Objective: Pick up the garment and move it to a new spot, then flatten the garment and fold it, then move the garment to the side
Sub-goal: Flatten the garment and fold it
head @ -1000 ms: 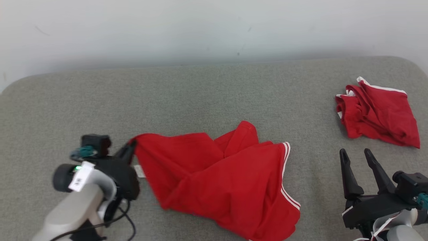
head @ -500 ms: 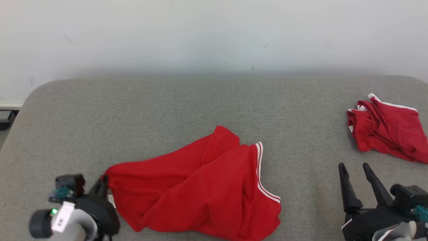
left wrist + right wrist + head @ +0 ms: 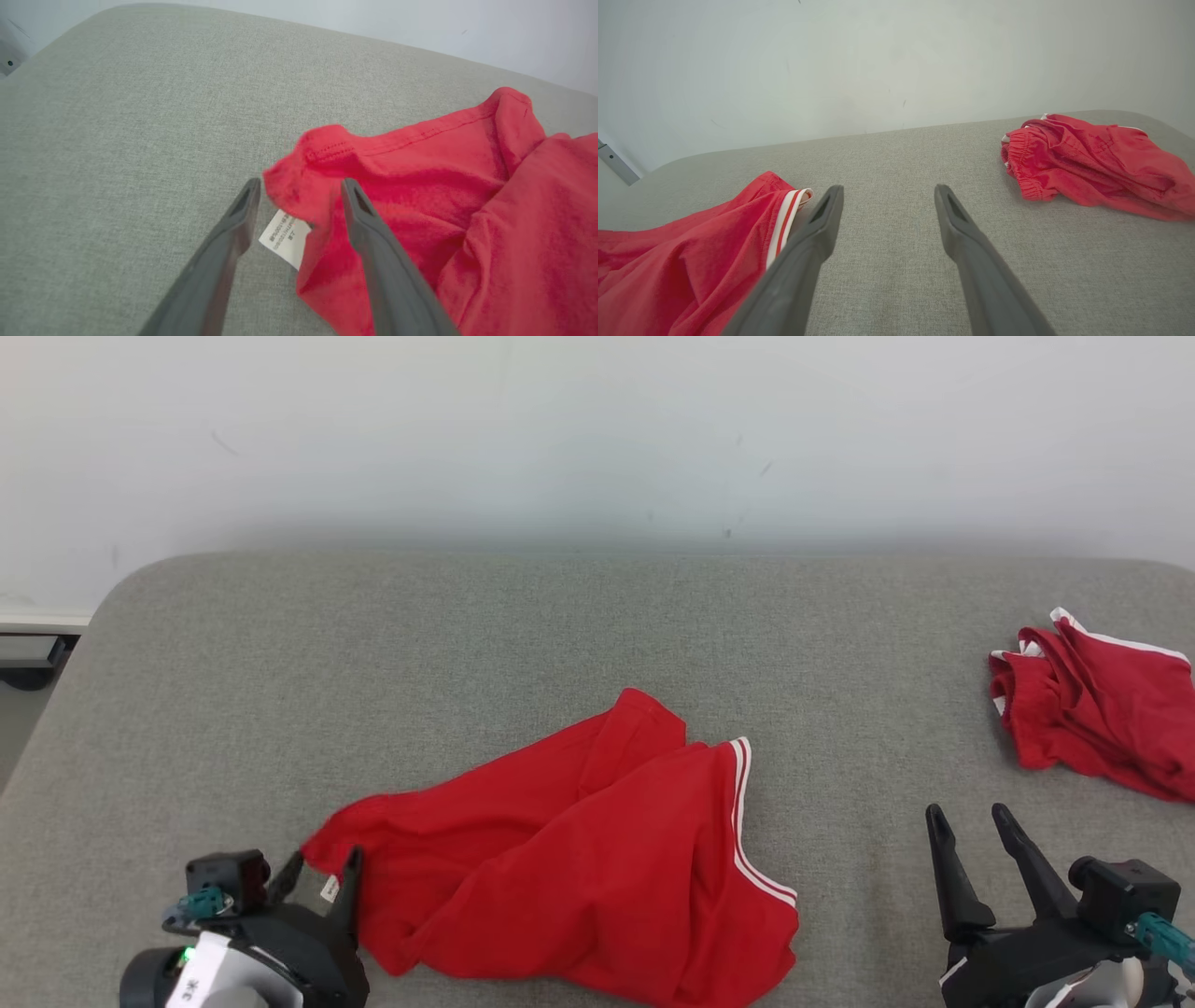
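Grey woven cloth covers the wide padded surface (image 3: pixel 467 644), which has rounded corners and runs back to a pale wall (image 3: pixel 560 429) behind it. On the near middle of this surface lies the red garment (image 3: pixel 579 859), crumpled and only partly spread. One fold rises toward the wall, and a hem trimmed with two white stripes (image 3: pixel 742 821) runs down its right side. The same garment shows in the left wrist view (image 3: pixel 444 196) and at the lower left of the right wrist view (image 3: pixel 691 261).

Well apart from it, near the far right edge, a second red garment (image 3: pixel 1102 728) sits bunched in a heap, with a gathered waistband and a thin white edge.

The right gripper (image 3: pixel 967 817) hovers at the lower right, between the two garments and touching neither. Its jaws are spread wide with nothing in them, and bare grey cloth shows between its fingers in its own wrist view (image 3: pixel 888 191).

The left gripper (image 3: pixel 322 873) is at the lower left, at the garment's left corner. Its fingers stand apart, and in the left wrist view (image 3: pixel 301 184) the red corner lies loose between them, unpinched.

A small white label (image 3: pixel 285 238) with fine print hangs from that corner, just beside the left finger.
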Motion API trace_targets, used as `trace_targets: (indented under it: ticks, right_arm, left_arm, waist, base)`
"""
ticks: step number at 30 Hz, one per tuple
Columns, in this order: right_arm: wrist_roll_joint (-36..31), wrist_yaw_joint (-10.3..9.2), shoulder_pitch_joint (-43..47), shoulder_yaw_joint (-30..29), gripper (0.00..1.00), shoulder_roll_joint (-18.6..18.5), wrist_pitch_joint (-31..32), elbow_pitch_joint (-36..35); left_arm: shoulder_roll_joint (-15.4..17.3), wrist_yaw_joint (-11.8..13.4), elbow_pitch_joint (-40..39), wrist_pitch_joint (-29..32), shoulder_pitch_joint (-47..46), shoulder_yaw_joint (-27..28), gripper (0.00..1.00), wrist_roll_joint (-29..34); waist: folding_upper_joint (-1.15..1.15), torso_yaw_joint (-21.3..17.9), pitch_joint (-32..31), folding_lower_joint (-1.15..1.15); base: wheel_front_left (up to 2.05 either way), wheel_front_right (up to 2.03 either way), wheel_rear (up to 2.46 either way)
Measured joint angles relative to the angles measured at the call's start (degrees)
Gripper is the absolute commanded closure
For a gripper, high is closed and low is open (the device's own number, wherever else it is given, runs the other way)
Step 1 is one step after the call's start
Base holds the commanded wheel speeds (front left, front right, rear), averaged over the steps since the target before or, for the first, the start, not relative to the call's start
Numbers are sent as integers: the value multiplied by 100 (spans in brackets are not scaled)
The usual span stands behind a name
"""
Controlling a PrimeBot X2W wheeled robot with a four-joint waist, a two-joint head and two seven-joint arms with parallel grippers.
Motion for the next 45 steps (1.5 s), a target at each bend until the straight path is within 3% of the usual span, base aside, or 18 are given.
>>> trace_targets:
  ticks: [10,12,18,30,45]
  right_arm:
    - [0,83,-161,151,0,45,81,120]
    - [0,125,-354,209,0,53,238,232]
    - [52,203,-708,341,0,74,564,495]
    - [423,419,-1441,508,0,265,1343,1321]
    - [547,509,-2593,749,0,500,2370,3023]
  left_arm:
    - [141,97,-847,-9,118,423,0,447]
    - [160,99,-1443,-18,471,675,0,764]
    - [138,104,-1662,-24,1064,1360,0,1096]
    - [-167,104,-2354,-24,1541,2136,0,1868]
    - [-572,104,-2975,-25,1656,2324,0,2548]
  waist:
    - [0,75,-58,0]
    - [0,165,-57,0]
    - [0,341,-52,0]
    - [0,589,11,0]
    - [0,963,217,1]
  base:
    - [0,0,0]
    - [0,0,0]
    - [0,0,0]
    - [0,0,0]
    - [0,0,0]
